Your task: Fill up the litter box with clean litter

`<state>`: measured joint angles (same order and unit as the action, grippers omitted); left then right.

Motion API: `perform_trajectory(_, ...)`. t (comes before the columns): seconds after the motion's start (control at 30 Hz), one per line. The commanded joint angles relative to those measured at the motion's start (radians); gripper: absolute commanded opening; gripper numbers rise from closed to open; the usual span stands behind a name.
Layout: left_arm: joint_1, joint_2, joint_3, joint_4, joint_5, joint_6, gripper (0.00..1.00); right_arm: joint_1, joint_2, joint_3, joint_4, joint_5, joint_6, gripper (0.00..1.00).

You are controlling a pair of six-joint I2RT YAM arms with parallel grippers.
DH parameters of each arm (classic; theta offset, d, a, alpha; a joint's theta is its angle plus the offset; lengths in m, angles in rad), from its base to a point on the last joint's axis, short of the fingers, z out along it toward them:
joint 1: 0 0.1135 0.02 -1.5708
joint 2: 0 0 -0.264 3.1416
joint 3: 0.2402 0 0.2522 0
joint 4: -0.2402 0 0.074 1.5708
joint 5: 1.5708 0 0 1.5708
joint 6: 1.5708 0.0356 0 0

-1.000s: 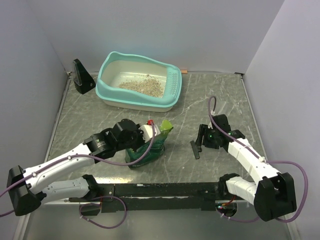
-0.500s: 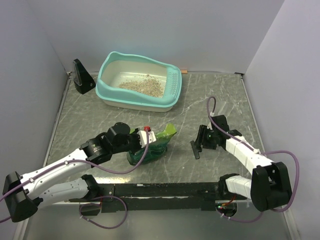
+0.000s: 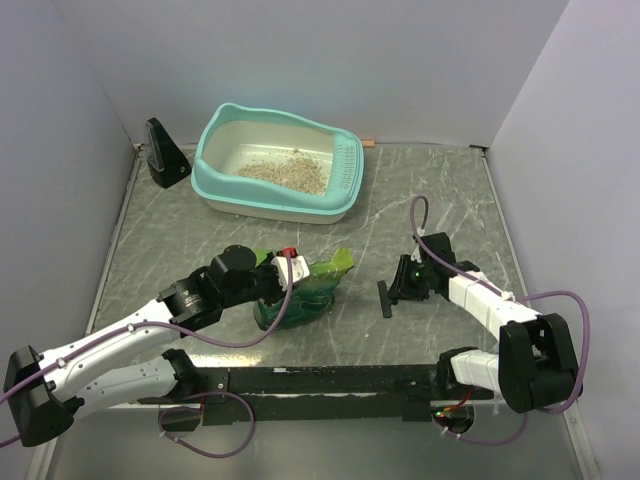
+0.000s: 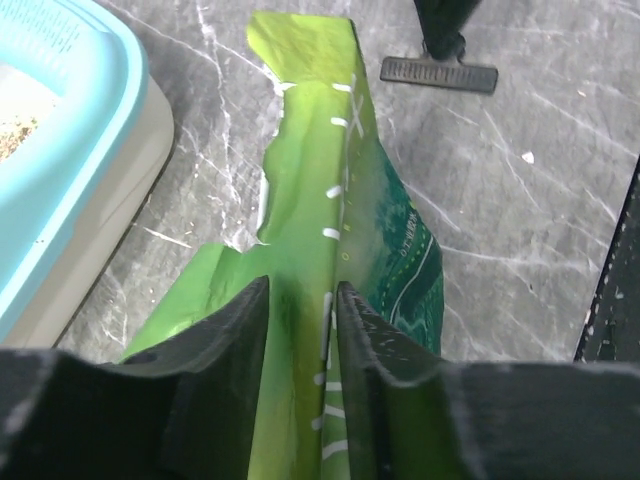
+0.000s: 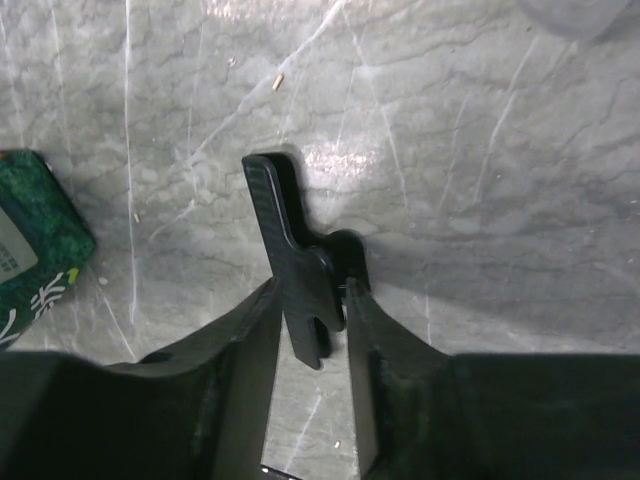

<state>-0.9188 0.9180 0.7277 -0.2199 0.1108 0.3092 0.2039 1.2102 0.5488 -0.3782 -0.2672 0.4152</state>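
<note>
Litter box [image 3: 207,183] is set at far centre-left of table [image 3: 440,190], slotted end to right. Clean litter [image 3: 286,172] is spread in thin patch on cream floor, toward near side. Green pouch [image 4: 320,190] is laid near box's near wall, its flattened top straddled by left gripper [image 4: 303,300], jaws part-open; firm pinch not shown. To right, black T-shaped tool [image 5: 270,200] is between still-closing fingers of right gripper [image 5: 311,290], tool's bar rested on table. Black stand [image 3: 165,155] is seen left of box.
</note>
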Motion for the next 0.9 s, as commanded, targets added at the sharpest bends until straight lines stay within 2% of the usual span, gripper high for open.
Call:
perform_trajectory(0.0,-0.003,-0.034,0.013,0.076,-0.040,-0.019,0.41,-0.009,-0.008,-0.021,0.045,-0.040,0.013,0.37)
perform_trajectory(0.2,-0.002,-0.054,0.012,0.082,-0.063,-0.027,0.43,-0.008,0.009,-0.038,0.079,-0.055,0.033,0.36)
perform_trajectory(0.3,-0.003,-0.065,0.004,0.089,-0.065,-0.028,0.44,-0.008,0.020,-0.036,0.091,-0.058,0.037,0.19)
perform_trajectory(0.33,-0.003,-0.067,0.003,0.094,-0.072,-0.028,0.44,-0.009,0.020,-0.036,0.094,-0.056,0.042,0.08)
perform_trajectory(0.4,-0.003,-0.074,-0.002,0.102,-0.082,-0.025,0.44,-0.006,0.008,-0.038,0.105,-0.056,0.045,0.00)
perform_trajectory(0.53,-0.002,-0.093,0.004,0.119,-0.108,-0.025,0.43,-0.008,-0.034,-0.046,0.101,-0.033,0.040,0.00)
perform_trajectory(0.67,-0.002,-0.096,0.111,0.084,-0.197,-0.044,0.46,-0.006,-0.154,-0.035,0.056,0.005,0.030,0.00)
perform_trajectory(0.8,-0.002,-0.064,0.260,-0.038,-0.189,-0.206,0.50,-0.003,-0.317,0.032,-0.065,0.054,-0.016,0.00)
perform_trajectory(0.87,-0.003,-0.035,0.343,-0.116,-0.104,-0.272,0.52,0.025,-0.413,0.066,-0.099,0.074,-0.030,0.00)
